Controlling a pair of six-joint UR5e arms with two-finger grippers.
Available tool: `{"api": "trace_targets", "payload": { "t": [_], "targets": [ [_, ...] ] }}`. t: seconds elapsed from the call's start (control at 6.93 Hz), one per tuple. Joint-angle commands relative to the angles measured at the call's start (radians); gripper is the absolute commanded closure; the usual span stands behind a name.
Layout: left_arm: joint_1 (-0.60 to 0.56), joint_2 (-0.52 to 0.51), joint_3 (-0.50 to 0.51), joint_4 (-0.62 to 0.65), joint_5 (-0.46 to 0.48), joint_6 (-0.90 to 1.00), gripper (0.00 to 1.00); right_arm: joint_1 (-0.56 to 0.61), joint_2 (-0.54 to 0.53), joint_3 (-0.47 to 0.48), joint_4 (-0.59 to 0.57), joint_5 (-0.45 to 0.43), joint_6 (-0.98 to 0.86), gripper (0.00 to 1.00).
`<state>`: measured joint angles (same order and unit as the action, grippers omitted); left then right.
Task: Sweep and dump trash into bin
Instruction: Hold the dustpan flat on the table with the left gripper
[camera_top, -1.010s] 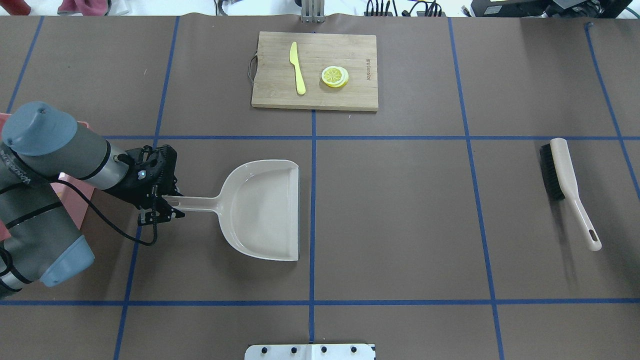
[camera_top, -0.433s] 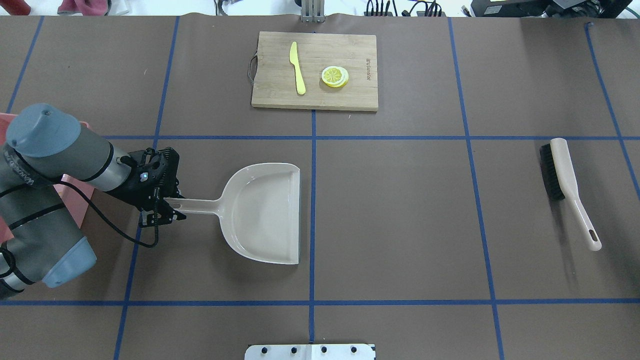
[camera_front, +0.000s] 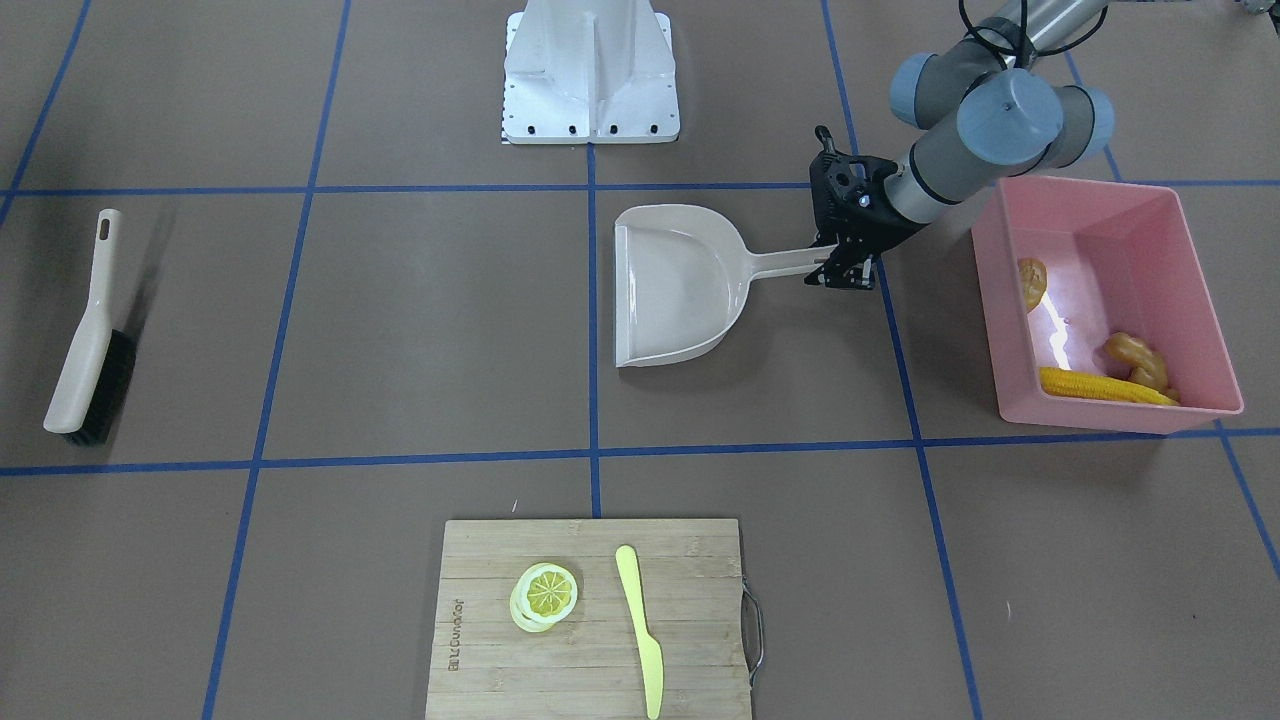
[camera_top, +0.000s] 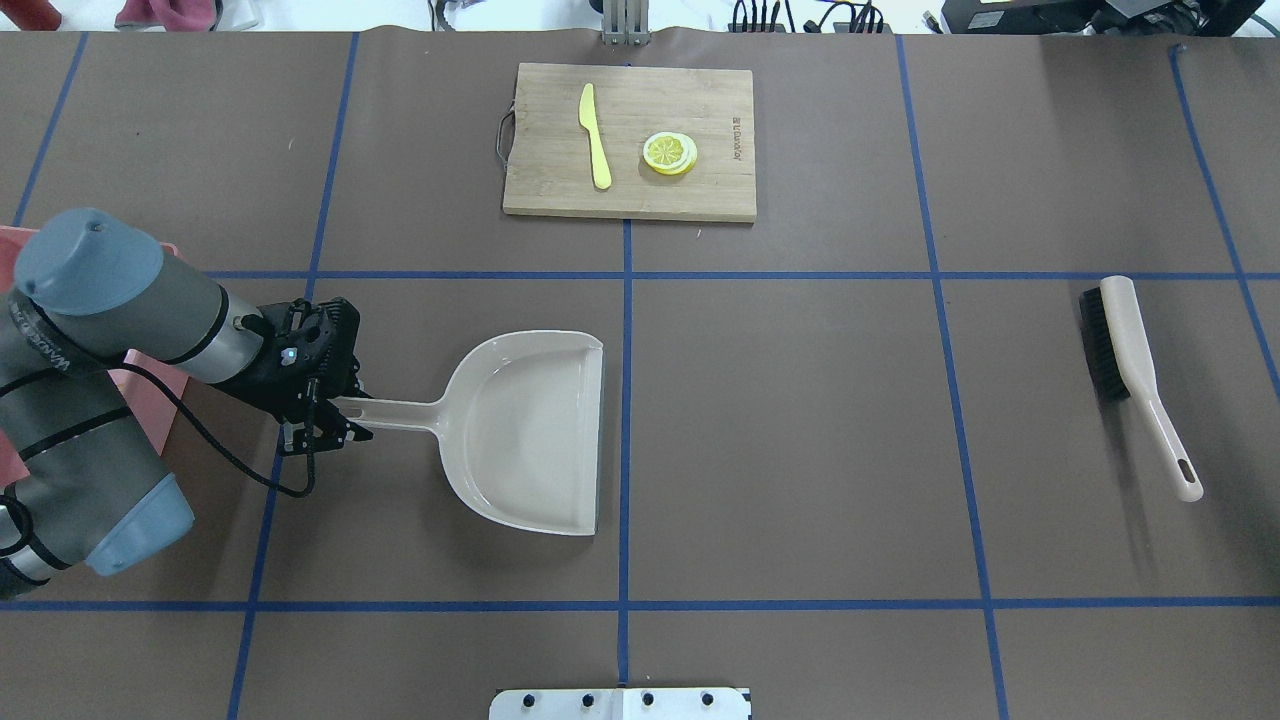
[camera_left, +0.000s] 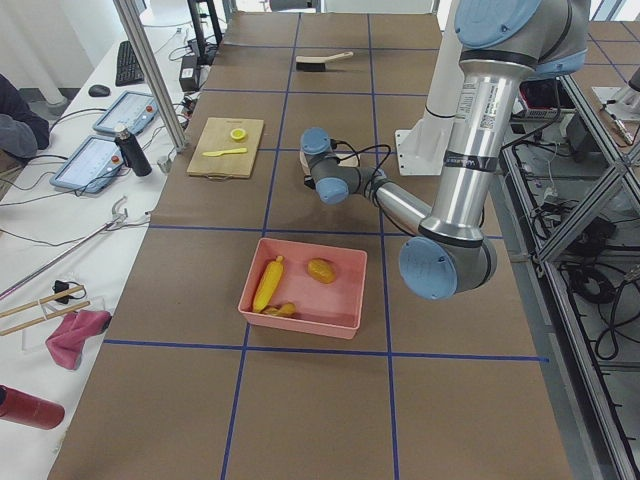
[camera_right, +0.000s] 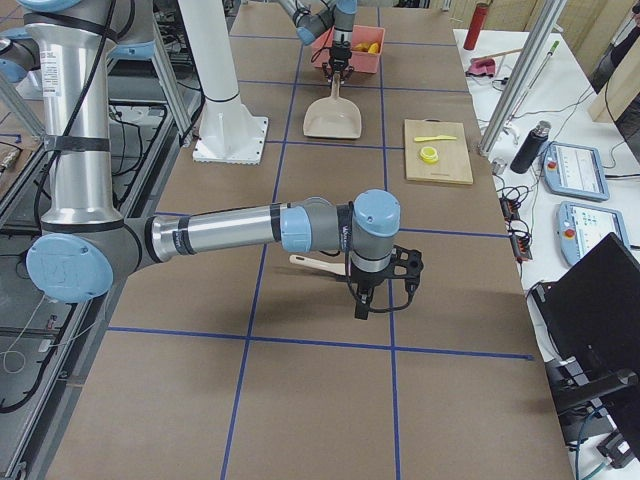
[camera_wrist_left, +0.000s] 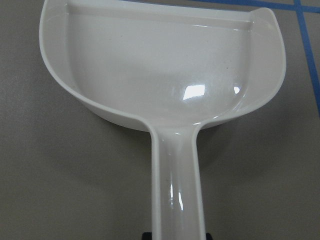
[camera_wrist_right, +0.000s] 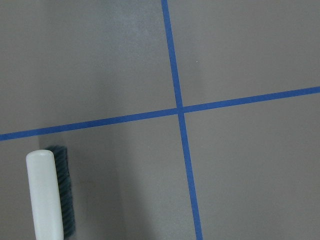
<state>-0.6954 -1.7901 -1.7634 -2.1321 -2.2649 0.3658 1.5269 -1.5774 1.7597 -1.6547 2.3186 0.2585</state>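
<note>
The pink bin (camera_front: 1120, 415) stands on the robot's left side of the table, also visible in the exterior left view (camera_left: 300, 322). In it lies the trash: a brown potato (camera_front: 1032, 275), a tan ginger root (camera_front: 1135, 358) and a yellow corn cob (camera_front: 1100, 387). My left gripper (camera_top: 335, 415) is shut on the handle end of the beige dustpan (camera_top: 530, 430), beside the bin. The pan (camera_wrist_left: 160, 65) holds nothing. My right gripper (camera_right: 375, 300) hangs to the right of the brush (camera_right: 320, 263). It shows only in the exterior right view, and it is open.
The beige brush (camera_top: 1135, 375) with black bristles lies on the table at the right. A wooden cutting board (camera_top: 700, 190) at the far middle carries a pale yellow knife (camera_top: 595, 135) and a lemon slice (camera_top: 669, 153). The robot's base plate (camera_top: 620, 703) is at the near edge.
The left gripper has shifted the dustpan slightly toward the near edge and a little to the right. The brush and the board have not moved.
</note>
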Motion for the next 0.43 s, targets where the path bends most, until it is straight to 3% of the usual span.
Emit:
{"api": "trace_targets", "payload": {
  "t": [0.0,0.14,0.29],
  "targets": [
    [0.002,0.000,0.002,0.001,0.001,0.004,0.58,-0.011,0.003,0.001,0.001,0.004,0.002,0.00],
    [0.002,0.000,0.002,0.000,-0.001,0.004,0.50,-0.017,0.011,0.000,0.001,0.004,0.002,0.00],
    [0.004,0.000,0.004,0.000,-0.001,0.002,0.32,-0.024,0.011,0.000,0.001,0.004,0.004,0.00]
  ]
}}
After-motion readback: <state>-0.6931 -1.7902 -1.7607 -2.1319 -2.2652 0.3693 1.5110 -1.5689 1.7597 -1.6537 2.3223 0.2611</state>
